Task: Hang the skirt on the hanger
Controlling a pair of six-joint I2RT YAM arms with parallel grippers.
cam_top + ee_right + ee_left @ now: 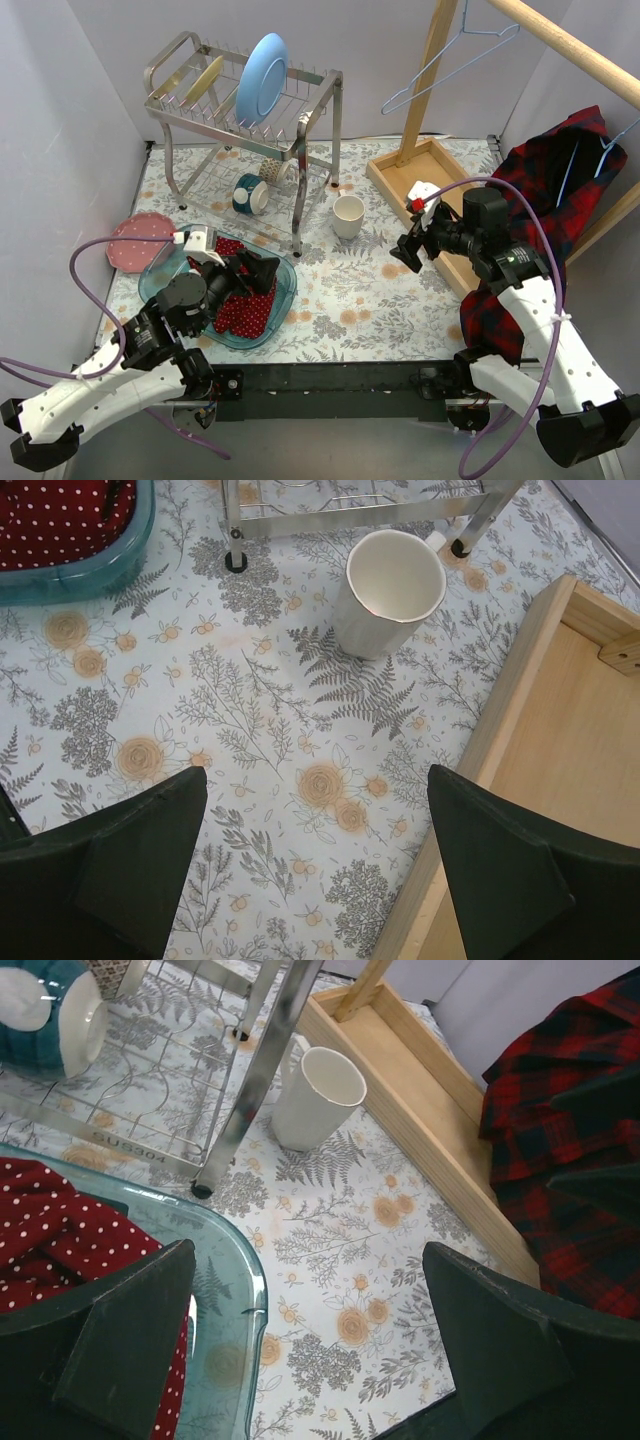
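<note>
Two arms reach in from the near edge of the table (pixel 370 290). The left arm lies low, its elbow out toward the near left corner and its forearm angled up and to the right. The left gripper (pixel 258 272) hangs over the right side of a teal glass dish (pixel 287 290) close to that corner. Its jaws are spread wide, with nothing between them. In the left wrist view the left finger (pixel 130 1330) sits above the dish rim (pixel 245 1270) and the edge of the skirt (pixel 60 1230); it does not touch the cloth.

The skirt (pixel 245 312) is bunched inside the dish, red with white dots.

The right arm rises from the near right corner, bends at the elbow and points left and downward. The right gripper (pixel 405 252) hovers above bare table just beside the left wall of a wooden tray (pixel 385 178) on the right side. Its jaws are also fully apart and empty, as the right wrist view (pixel 318 775) shows.

A white cup (pixel 348 215) stands mid-table between a dish rack (pixel 250 120) and the tray. A blue wire hanger (pixel 450 68) hangs from a wooden rail over the far right corner. A plaid shirt (pixel 540 170) hangs at the right edge.
</note>
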